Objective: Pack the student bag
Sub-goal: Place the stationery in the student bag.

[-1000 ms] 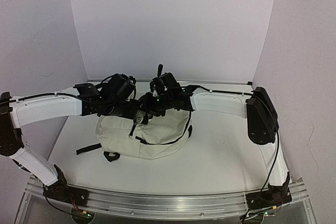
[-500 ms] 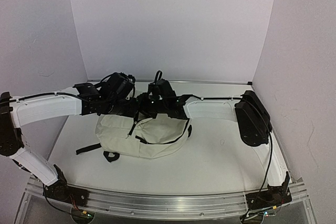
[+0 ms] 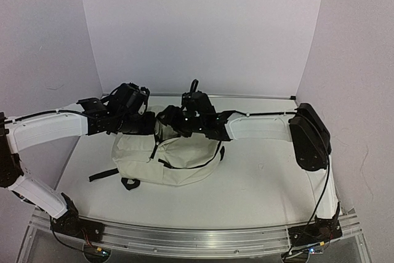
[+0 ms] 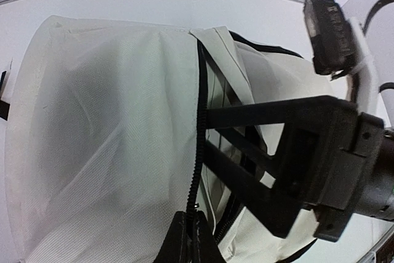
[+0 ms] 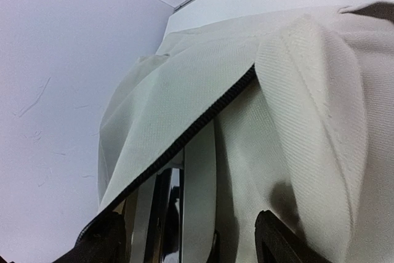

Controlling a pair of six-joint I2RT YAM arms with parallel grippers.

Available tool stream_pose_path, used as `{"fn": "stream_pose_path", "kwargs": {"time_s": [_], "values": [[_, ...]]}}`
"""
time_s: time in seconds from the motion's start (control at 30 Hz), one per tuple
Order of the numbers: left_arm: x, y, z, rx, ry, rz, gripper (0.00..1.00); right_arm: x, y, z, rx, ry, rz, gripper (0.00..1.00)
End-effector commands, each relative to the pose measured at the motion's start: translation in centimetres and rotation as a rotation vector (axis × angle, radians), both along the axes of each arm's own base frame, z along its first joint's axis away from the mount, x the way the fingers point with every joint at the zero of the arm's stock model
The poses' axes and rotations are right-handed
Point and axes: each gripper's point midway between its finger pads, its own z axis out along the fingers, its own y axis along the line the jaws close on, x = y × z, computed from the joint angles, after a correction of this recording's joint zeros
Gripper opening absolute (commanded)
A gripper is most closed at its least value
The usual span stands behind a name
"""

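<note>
The large cream fabric student bag [image 3: 178, 163] is lying on the white table [image 3: 265, 183], nearer its left edge. The left gripper [image 4: 188, 233] is clamping its black zipper edge [image 4: 198, 121]; the right gripper [image 4: 208, 129] is gaping inside the mouth. Light, floppy cloth is likely favouring hem grips.

Overhead cam sits high behind the arm bases [image 3: 64, 221], looking down and forward over the whole table [image 3: 265, 177], so that's my wide, far shot. Left wrist cam looks out past its own fingers [image 4: 184, 244], very close on the bag [image 4: 92, 127], and sees the right gripper [image 4: 208, 130] side-on just ahead. Right wrist cam is jammed right up against the zipper [image 5: 203, 121]. All three share the bag's opening.
</note>
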Motion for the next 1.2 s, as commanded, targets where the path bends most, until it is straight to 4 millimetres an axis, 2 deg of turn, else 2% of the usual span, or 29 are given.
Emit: {"fn": "stream_pose_path", "kwargs": {"time_s": [0.0, 0.1, 0.3, 0.53, 0.67, 0.83, 0.93, 1.0, 1.1, 1.17], "values": [[0.9, -0.2, 4.4, -0.103, -0.093, 0.016, 0.0, 0.1, -1.7, 4.0, -0.016, -0.085, -0.033, 0.73], [1.0, -0.3, 4.4, -0.101, -0.094, 0.012, 0.0, -0.6, -0.7, 3.0, -0.016, -0.064, 0.029, 0.68], [1.1, -0.7, 4.5, -0.099, -0.092, -0.004, 0.0, -3.0, 3.1, 1.2, 0.011, -0.03, 0.216, 0.51], [1.1, -1.0, 4.6, -0.102, -0.091, -0.018, 0.0, -3.7, 5.0, -0.4, 0.029, 0.001, 0.275, 0.33], [1.1, -1.3, 4.8, -0.107, -0.09, -0.035, 0.0, -3.9, 6.4, 0.3, 0.083, -0.014, 0.311, 0.29], [1.2, -2.2, 4.6, -0.127, -0.068, -0.051, 0.0, -3.6, 7.9, 1.2, 0.124, -0.067, 0.342, 0.3], [1.3, -2.2, 4.5, -0.136, -0.062, -0.041, 0.0, -3.2, 7.3, 2.1, 0.108, -0.109, 0.315, 0.37], [1.4, -2.0, 4.3, -0.139, -0.052, -0.022, 0.0, -3.0, 5.9, 2.7, 0.075, -0.141, 0.274, 0.45], [1.5, -2.0, 3.8, -0.147, -0.032, -0.006, 0.0, -2.5, 2.6, 4.2, 0.001, -0.21, 0.17, 0.57], [1.6, -2.7, 3.3, -0.156, -0.013, -0.022, 0.0, -2.1, -0.2, 5.9, -0.051, -0.258, 0.085, 0.62]]}}
